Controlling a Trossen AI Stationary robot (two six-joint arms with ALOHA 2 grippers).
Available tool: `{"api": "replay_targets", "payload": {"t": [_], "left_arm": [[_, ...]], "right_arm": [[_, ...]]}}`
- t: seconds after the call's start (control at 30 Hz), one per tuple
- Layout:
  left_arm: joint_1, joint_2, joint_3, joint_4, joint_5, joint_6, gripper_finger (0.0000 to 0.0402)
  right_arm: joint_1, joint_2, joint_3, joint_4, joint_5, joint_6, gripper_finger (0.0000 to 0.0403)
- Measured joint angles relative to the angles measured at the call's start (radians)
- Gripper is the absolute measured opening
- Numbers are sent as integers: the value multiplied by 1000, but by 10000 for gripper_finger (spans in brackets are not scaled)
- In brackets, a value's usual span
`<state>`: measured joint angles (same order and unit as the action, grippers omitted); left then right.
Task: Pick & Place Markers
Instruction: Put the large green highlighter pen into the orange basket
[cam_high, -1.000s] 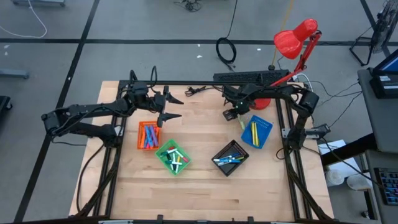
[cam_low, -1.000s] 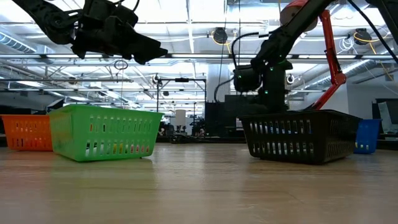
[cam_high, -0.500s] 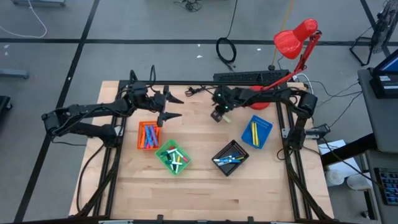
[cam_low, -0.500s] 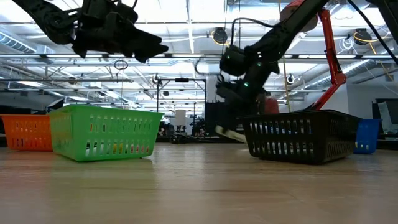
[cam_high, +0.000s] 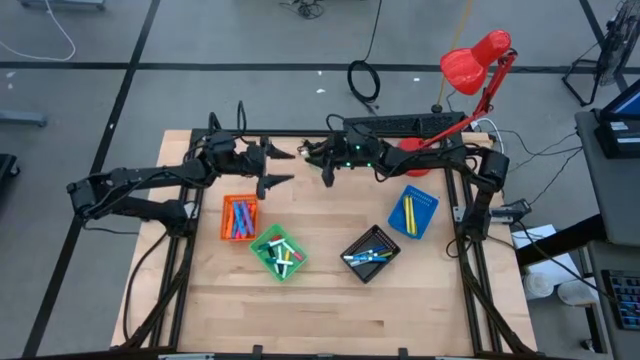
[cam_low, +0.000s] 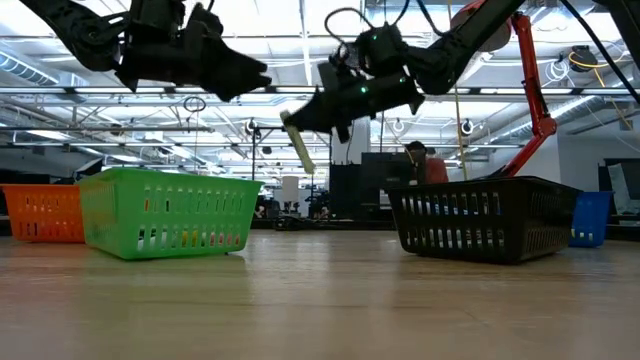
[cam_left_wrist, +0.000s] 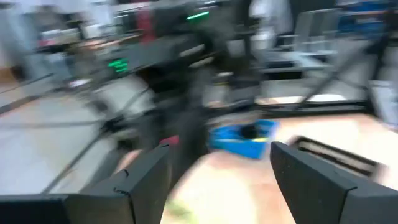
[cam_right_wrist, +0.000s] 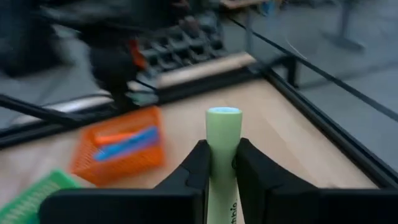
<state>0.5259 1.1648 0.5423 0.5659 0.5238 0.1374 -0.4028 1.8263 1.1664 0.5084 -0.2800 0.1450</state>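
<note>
A yellow-green marker (cam_right_wrist: 222, 155) is pinched between the fingers of the right tool (cam_right_wrist: 217, 163), its long axis running crosswise to them and its light-blue end projecting beyond them. In the low view the marker (cam_low: 299, 148) hangs tilted, lower end down, well above the table (cam_low: 320, 300), at the far edge between the arms. The left tool (cam_high: 274, 165) is held spread, empty, above the table. Other markers lie in the green tray (cam_high: 278, 252), black tray (cam_high: 370, 253) and blue tray (cam_high: 413, 212).
</note>
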Motion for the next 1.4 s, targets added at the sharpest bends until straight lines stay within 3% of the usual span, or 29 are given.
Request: {"api": "replay_targets", "payload": {"t": [0.13, 0.2, 0.33, 0.57, 0.73, 0.97, 1.13, 1.4], "left_arm": [[0, 0, 0, -21, -213, -37, 273], [1, 0, 0, -39, -254, -38, 273], [0, 0, 0, -40, -229, -33, 273], [-10, 0, 0, -46, -76, -37, 273], [-53, 8, 0, -11, -99, -24, 273], [-127, 121, 12, 248, -159, -17, 273], [-129, 143, 18, 261, -194, -32, 272], [-129, 143, 19, 248, -158, -36, 200]], "right_arm": [[30, 0, 0, 70, -43, -12, 38], [43, 0, 0, 92, -44, -46, 37], [59, 0, 0, 156, -36, -105, 37], [65, 0, 0, 303, -35, -124, 37], [81, 0, 0, 404, -35, -99, 40], [134, 0, 0, 424, -38, -146, 40], [147, 0, 0, 425, -29, -156, 40], [143, -2, 0, 426, -35, -158, 42]]}}
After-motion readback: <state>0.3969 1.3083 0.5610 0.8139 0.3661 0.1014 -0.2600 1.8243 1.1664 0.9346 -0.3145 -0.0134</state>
